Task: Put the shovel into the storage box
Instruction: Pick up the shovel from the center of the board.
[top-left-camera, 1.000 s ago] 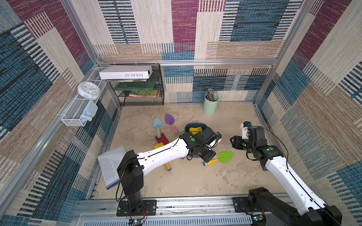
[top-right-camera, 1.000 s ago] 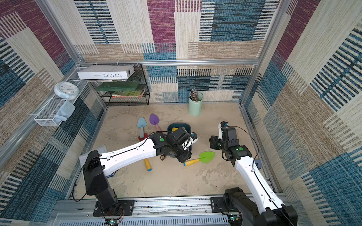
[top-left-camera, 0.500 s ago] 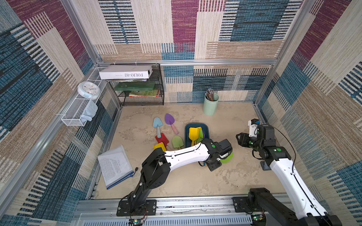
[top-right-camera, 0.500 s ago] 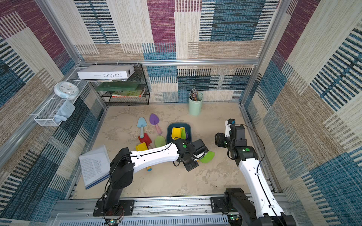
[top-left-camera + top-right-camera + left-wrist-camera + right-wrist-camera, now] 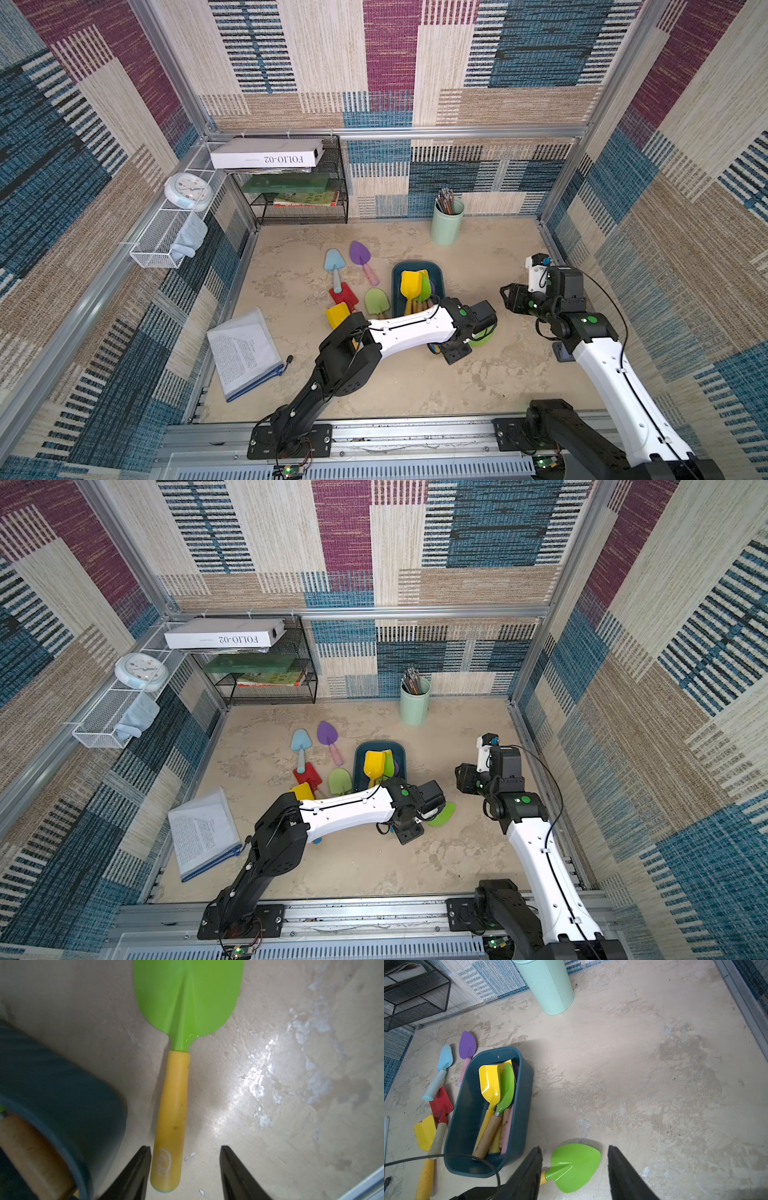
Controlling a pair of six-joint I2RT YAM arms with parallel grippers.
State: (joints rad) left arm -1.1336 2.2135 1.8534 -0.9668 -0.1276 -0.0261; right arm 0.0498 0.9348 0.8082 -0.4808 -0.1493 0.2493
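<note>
A shovel with a green blade (image 5: 482, 337) (image 5: 442, 816) and a yellow handle (image 5: 172, 1115) lies flat on the floor, just right of the dark teal storage box (image 5: 417, 266) (image 5: 378, 744) (image 5: 523, 1105). My left gripper (image 5: 446, 351) (image 5: 184, 1149) is low over the handle's end, open, one finger on each side of it. The handle lies close to one finger and a wide gap separates it from the other. My right gripper (image 5: 509, 297) (image 5: 573, 1149) hangs open and empty in the air to the right of the shovel. The box holds a yellow shovel (image 5: 490, 1082) and a green one (image 5: 506, 1086).
Several more shovels lie left of the box, among them a light blue one (image 5: 333, 266), a purple one (image 5: 360, 255) and a red one (image 5: 344, 295). A mint-green cup (image 5: 446, 222) stands at the back. A folder (image 5: 243, 353) lies front left. A black wire shelf (image 5: 299, 195) fills the back-left corner.
My left gripper has moved down onto the green shovel's handle. My right arm has barely moved.
</note>
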